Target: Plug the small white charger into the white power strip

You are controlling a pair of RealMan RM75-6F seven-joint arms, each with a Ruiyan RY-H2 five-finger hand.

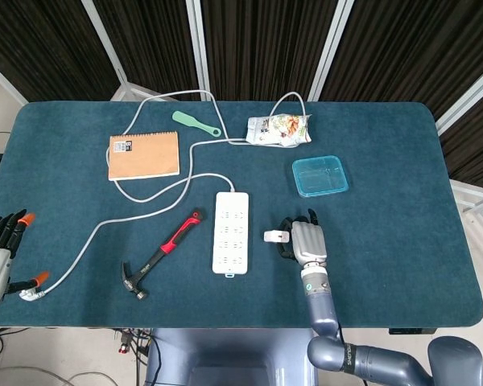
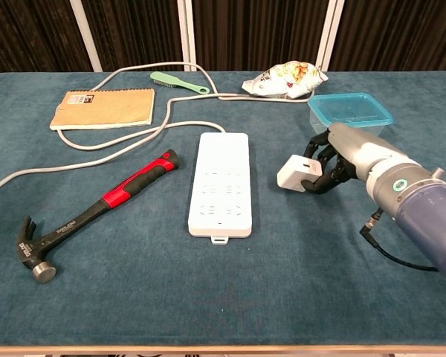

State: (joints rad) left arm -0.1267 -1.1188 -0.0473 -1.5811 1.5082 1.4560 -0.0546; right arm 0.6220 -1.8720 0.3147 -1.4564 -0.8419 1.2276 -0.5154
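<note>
The small white charger (image 1: 276, 236) (image 2: 296, 171) is pinched in my right hand (image 1: 303, 240) (image 2: 340, 157) and held just above the cloth, a little right of the white power strip (image 1: 231, 232) (image 2: 221, 182). The strip lies flat near the table's middle, its cable running back and left. My left hand (image 1: 0, 251) hangs open at the table's near left corner, orange-tipped fingers spread, holding nothing; only the head view shows it.
A red-and-black hammer (image 1: 162, 253) (image 2: 97, 215) lies left of the strip. A brown notebook (image 1: 143, 155), a green brush (image 1: 196, 123), a snack bag (image 1: 278, 129) and a blue plastic box (image 1: 319, 175) (image 2: 349, 111) sit further back. The grey cable (image 1: 105, 229) ends near my left hand.
</note>
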